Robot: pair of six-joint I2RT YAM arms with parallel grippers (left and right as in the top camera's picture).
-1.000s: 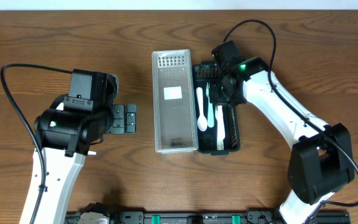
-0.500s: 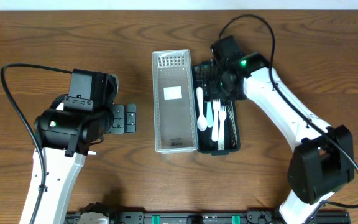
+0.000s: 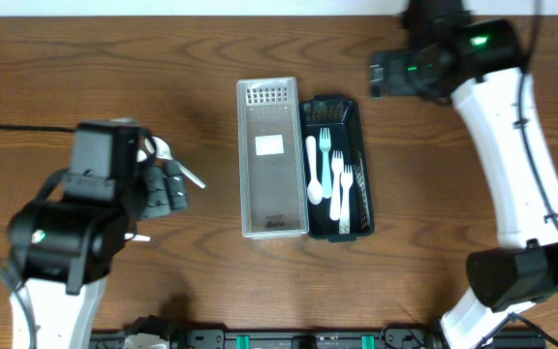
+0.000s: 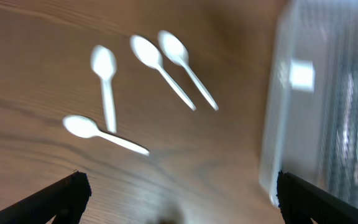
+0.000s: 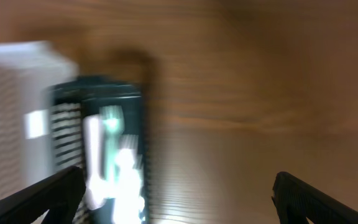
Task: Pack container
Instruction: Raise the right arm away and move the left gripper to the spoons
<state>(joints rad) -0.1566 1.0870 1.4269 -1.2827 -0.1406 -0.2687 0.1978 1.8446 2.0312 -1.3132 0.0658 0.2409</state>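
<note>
The right gripper [image 5: 176, 183], fingers wide apart and empty, has pulled back to the far right, so its drop looks done. Cutlery [image 3: 314, 170] lies in the black tray [image 3: 355, 109]. The left gripper [image 4: 182, 182], equally wide and empty, has swung left. Only its wrist view shows four loose spoons [image 4: 106, 93] still unpacked, left of the clear bin [image 3: 269, 199].
</note>
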